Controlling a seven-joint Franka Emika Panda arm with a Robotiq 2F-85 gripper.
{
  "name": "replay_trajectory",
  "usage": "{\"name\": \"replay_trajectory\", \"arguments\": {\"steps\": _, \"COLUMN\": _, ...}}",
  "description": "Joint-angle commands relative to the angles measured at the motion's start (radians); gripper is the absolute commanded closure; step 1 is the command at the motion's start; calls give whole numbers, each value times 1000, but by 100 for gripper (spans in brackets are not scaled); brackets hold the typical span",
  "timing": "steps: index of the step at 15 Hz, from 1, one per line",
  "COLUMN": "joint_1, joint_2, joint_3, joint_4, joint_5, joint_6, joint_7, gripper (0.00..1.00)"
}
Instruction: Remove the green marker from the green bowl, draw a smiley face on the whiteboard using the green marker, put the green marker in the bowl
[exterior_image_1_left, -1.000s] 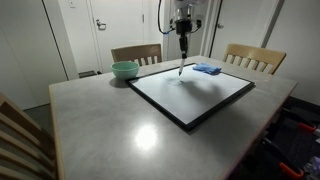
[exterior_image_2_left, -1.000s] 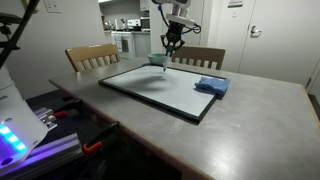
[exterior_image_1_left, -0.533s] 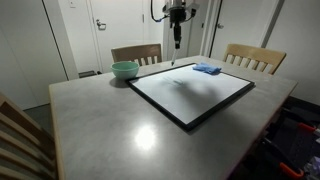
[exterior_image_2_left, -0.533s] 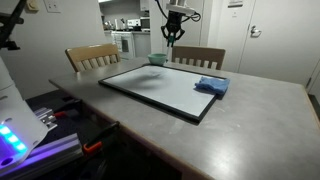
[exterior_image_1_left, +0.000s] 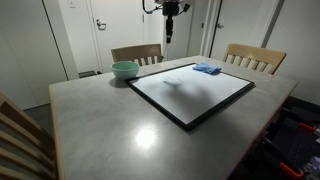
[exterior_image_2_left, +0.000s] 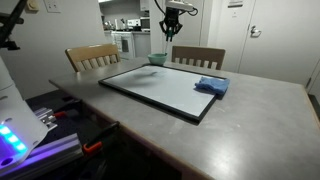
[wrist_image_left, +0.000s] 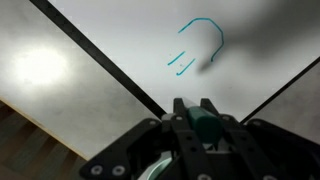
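High over the far edge of the table (exterior_image_1_left: 110, 125) hangs the gripper (exterior_image_1_left: 169, 17); its fingers are closed tight on the marker (exterior_image_1_left: 168, 33), tip down; the bowl (exterior_image_1_left: 125, 69) sits by that far edge, just beside the whiteboard (exterior_image_1_left: 190, 92); green lines (wrist_image_left: 195, 45) show on the whiteboard.

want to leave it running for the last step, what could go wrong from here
1. The gripper holds the green marker high above the table, and the green bowl is small: released from up there, the marker might miss or bounce out.
2. Its tip points down over the whiteboard; a low pass could streak the green drawing.
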Motion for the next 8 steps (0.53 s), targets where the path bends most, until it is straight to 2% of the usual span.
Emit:
{"name": "replay_trajectory", "arguments": {"steps": 1, "joint_1": 9, "joint_2": 42, "joint_3": 11, "joint_4": 50, "joint_5": 5, "joint_6": 44, "joint_7": -53, "gripper": 95}}
{"name": "replay_trajectory", "arguments": {"steps": 8, "joint_1": 16, "joint_2": 85, "joint_3": 50, "joint_4": 82, "joint_5": 34, "joint_6": 159, "joint_7": -137, "gripper": 95}}
